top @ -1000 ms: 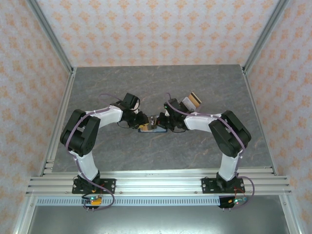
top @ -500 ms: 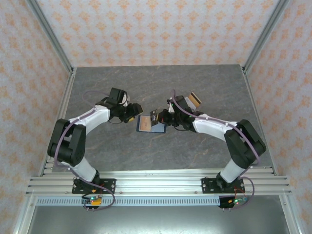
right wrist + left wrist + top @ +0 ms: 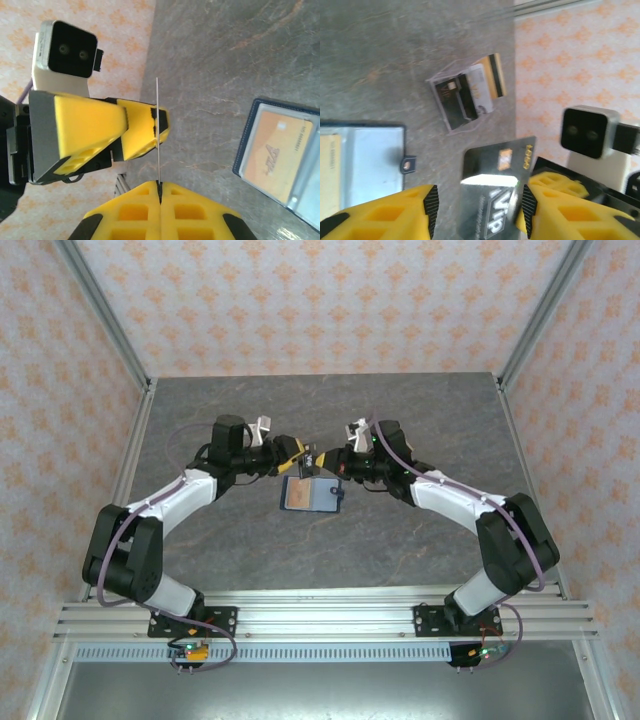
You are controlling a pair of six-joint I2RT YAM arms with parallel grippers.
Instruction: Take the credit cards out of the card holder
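Right pincer (image 3: 160,186) is clamped shut on one edge of a glossy black plastic card with silver VIP lettering (image 3: 495,200), held edge-up in the air over the grey marbled table (image 3: 400,530). Left pincer (image 3: 477,202) has its jaws spread, straddling the same card. One pad looks to touch a card edge and the other stands clear, so no grip there. Reads as a handover setup, but that's my guess.

Navy blue bifold wallet with grey-blue pockets (image 3: 310,494) lies open and flat on the table, just below both pincers. An orange card (image 3: 277,160) sits in one pocket, so the job isn't finished. Clear plastic tray (image 3: 436,86) near the wallet holds overlapping black, white and gold cards.

Handling: the cards are light, thin, stiff but springy, with slick faces.
- Pinch flat on both faces near a short edge, deep enough that the card can't pivot.
- An edge-to-edge squeeze would likely bow a card and pop it out.
- The orange one is sleeved. It probably needs the wallet pinned by one arm while the other slides the card out along the pocket by its exposed end.
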